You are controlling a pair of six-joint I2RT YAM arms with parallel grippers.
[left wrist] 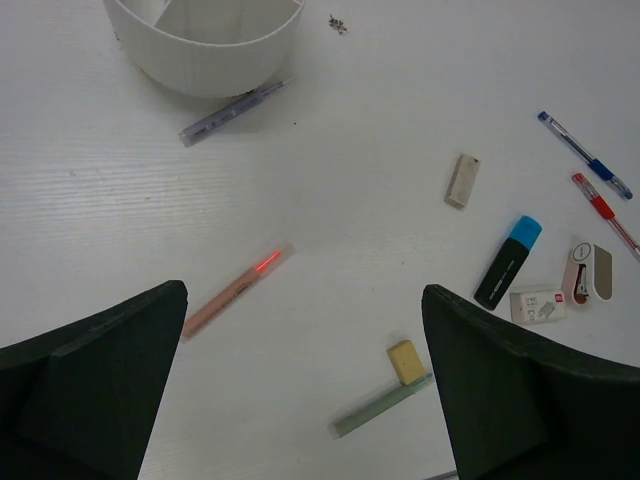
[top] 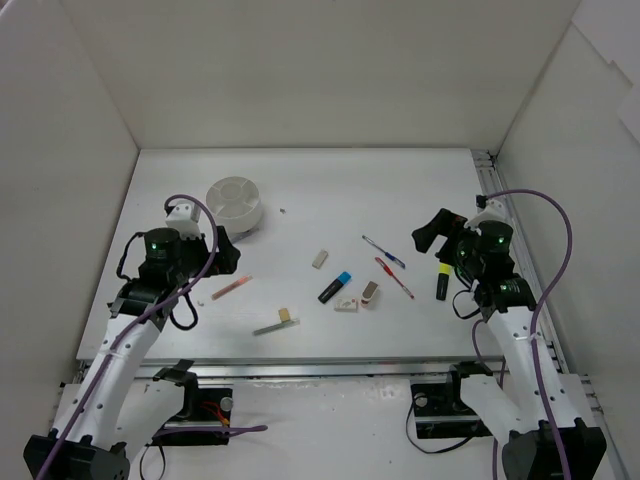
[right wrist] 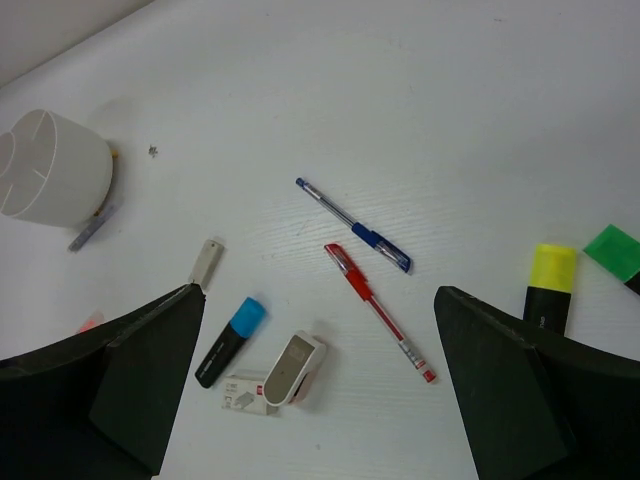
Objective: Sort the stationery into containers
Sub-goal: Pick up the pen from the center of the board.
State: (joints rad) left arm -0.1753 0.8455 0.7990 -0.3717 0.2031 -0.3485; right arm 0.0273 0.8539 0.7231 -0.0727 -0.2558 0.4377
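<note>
The white divided pot [top: 236,203] stands at the back left. Stationery lies loose on the table: a pink pen [top: 231,288], a green pen [top: 270,327] touching a yellow eraser [top: 285,315], a beige eraser [top: 320,259], a blue-capped marker [top: 335,287], a white eraser [top: 346,305], a blue pen [top: 384,251], a red pen [top: 394,278] and a yellow-capped marker [top: 442,282]. My left gripper [top: 225,250] is open and empty above the pink pen [left wrist: 235,288]. My right gripper [top: 430,232] is open and empty above the red pen [right wrist: 380,310].
A purple pen [left wrist: 235,112] lies against the pot's [left wrist: 205,45] base. A beige-and-white correction tape [right wrist: 293,368] rests beside the white eraser [right wrist: 243,392]. A green-capped marker [right wrist: 615,252] lies beside the yellow-capped one [right wrist: 548,285]. White walls enclose the table on three sides.
</note>
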